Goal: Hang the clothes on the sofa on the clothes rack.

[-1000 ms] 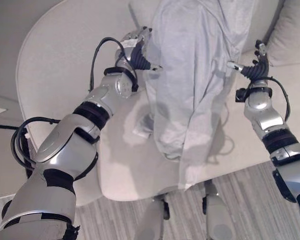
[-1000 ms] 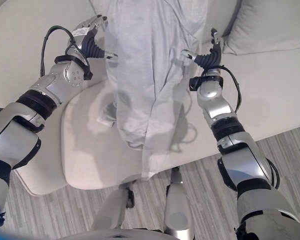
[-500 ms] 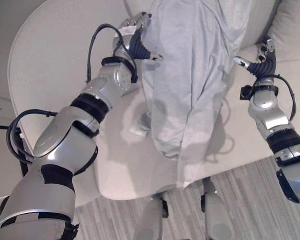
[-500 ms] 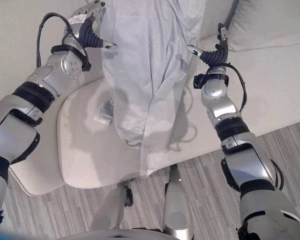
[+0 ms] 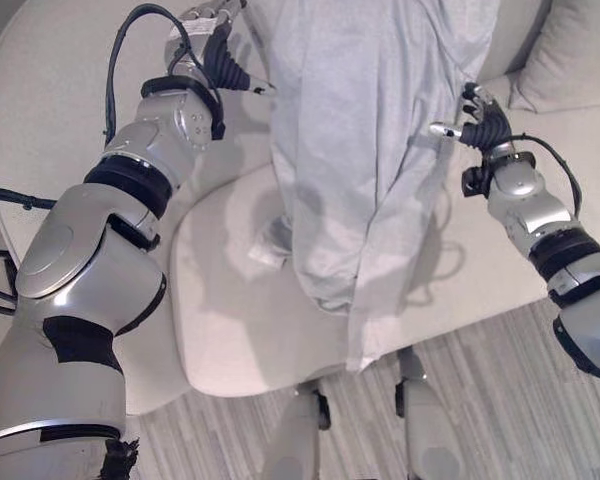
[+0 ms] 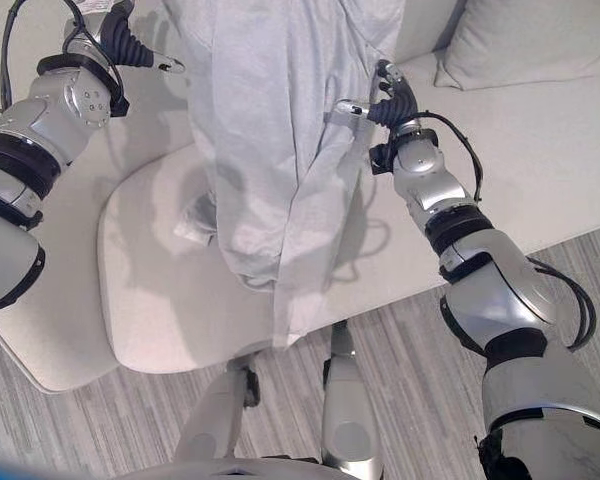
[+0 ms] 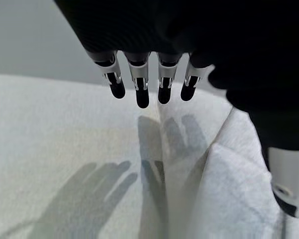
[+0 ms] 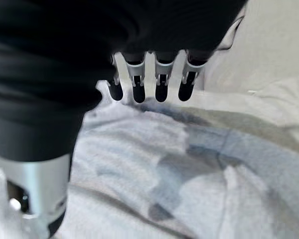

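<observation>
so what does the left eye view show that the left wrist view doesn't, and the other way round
Left eye view alone: the right hand at the garment's edge, the cushion behind it, the garment's hem hanging past the sofa's front edge and the striped floor. Left wrist view alone: the left hand's fingers held straight over the seat, touching no cloth, with their shadow on it. Both: the left hand, the grey garment and the pale sofa.

Both eye views look steeply down from the head at the sofa (image 5: 230, 310), sharing the grey garment (image 6: 270, 130) toward twelve o'clock. Each wrist view looks along its fingers, very close to cloth.
</observation>
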